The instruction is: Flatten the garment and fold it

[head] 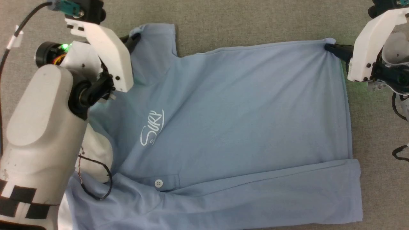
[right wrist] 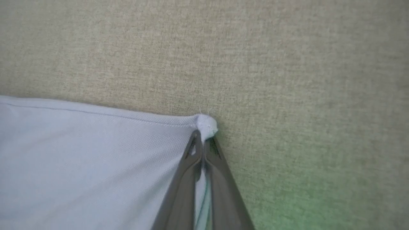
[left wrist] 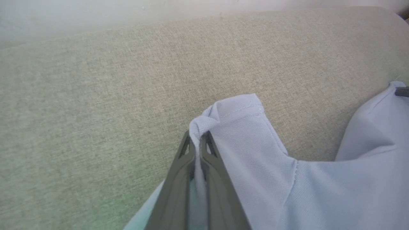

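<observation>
pale grey forearm (head: 35,134) of the left arm sits low at the left of the head view, over the collar end of the light blue soft polo shirt (head: 230,111). beyond it, the left gripper (left wrist: 198,140) has its two dark fingers pressed together on the bunched hem corner of a short sleeve, near the far left of the beige woven fabric surface (head: 255,22). the shirt lies spread front up across that surface, with white cursive chest lettering (head: 152,127) left of middle. the small white button (head: 158,183) lies nearer the near edge, and a long crease runs right from it. at the far right, the right gripper (right wrist: 203,140) is pinched closed on the shirt's bottom corner.
</observation>
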Robot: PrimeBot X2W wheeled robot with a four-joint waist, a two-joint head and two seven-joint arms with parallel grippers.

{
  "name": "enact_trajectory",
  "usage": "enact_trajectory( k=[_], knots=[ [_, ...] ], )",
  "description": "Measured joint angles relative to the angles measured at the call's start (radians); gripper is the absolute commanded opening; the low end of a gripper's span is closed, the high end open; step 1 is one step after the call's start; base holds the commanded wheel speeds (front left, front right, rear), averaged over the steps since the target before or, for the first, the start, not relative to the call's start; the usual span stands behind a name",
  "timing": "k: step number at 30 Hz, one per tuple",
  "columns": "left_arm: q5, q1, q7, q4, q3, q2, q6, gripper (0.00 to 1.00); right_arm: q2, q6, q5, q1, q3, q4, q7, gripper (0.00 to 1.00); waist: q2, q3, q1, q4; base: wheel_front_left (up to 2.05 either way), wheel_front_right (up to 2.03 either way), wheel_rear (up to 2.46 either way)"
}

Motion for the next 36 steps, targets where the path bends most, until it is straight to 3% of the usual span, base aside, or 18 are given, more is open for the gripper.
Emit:
enact_trajectory(
  k=[6, 11, 20, 28, 29, 30, 31, 32, 33, 34, 36],
  knots=[
    [0.015, 0.001, -0.079, -0.002, 0.022, 0.025, 0.002, 0.00, -0.019, 0.000, -0.032, 0.020, 0.018, -0.037, -0.194, 0.00, 0.0000, -0.039, 0.0003, -0.003, 0.00, 0.00, 0.00],
    [0.012, 0.073, -0.154, -0.082, 0.067, 0.051, 0.027, 0.00, -0.078, 0.000, -0.051, 0.095, 0.015, -0.136, -0.312, 0.00, 0.0000, -0.103, 0.0001, -0.006, 0.00, 0.00, 0.00],
    [-0.035, 0.560, -0.221, -0.401, 0.139, 0.088, 0.156, 0.00, -0.125, 0.000, -0.062, 0.460, -0.050, -0.294, -0.398, 0.00, 0.0000, -0.253, -0.0002, -0.006, 0.00, 0.00, 0.00],
    [-0.056, 0.899, -0.231, -0.538, 0.126, 0.081, 0.243, 0.00, -0.055, 0.000, -0.065, 0.730, -0.161, -0.320, -0.409, 0.00, 0.0000, -0.350, -0.0004, 0.003, 0.00, 0.00, 0.00],
    [-0.059, 0.924, -0.227, -0.542, 0.121, 0.080, 0.248, 0.00, -0.044, 0.000, -0.069, 0.757, -0.174, -0.322, -0.409, 0.20, 0.0000, -0.357, -0.0003, 0.004, 0.00, 0.00, 0.00],
    [-0.064, 0.946, -0.221, -0.545, 0.117, 0.079, 0.251, 0.00, -0.033, -0.001, -0.071, 0.782, -0.185, -0.326, -0.409, 0.49, 0.0000, -0.362, -0.0003, 0.005, 0.00, 0.00, 0.00],
    [-0.066, 0.966, -0.221, -0.544, 0.110, 0.078, 0.256, 0.00, -0.022, -0.001, -0.077, 0.806, -0.194, -0.332, -0.407, 1.00, 0.0000, -0.367, -0.0003, 0.006, 0.00, 0.00, 0.00],
    [-0.066, 0.981, -0.218, -0.542, 0.100, 0.080, 0.253, 0.24, -0.012, -0.001, -0.085, 0.827, -0.202, -0.340, -0.407, 1.00, 0.0000, -0.371, -0.0003, 0.005, 0.00, 0.00, 0.00],
    [-0.072, 0.994, -0.220, -0.544, 0.094, 0.078, 0.243, 0.65, -0.003, -0.001, -0.095, 0.847, -0.211, -0.350, -0.408, 1.00, 0.0000, -0.374, -0.0002, 0.003, 0.00, 0.00, 0.00],
    [-0.080, 1.005, -0.227, -0.544, 0.092, 0.070, 0.239, 1.00, 0.005, -0.001, -0.107, 0.864, -0.221, -0.362, -0.410, 1.00, 0.0000, -0.376, -0.0001, 0.001, 0.00, 0.00, 0.00],
    [-0.071, 1.024, -0.253, -0.538, 0.092, 0.069, 0.238, 1.00, 0.020, -0.001, -0.117, 0.902, -0.238, -0.404, -0.413, 1.00, 0.0000, -0.381, -0.0001, -0.006, 0.00, 0.00, 0.00]
  ],
)
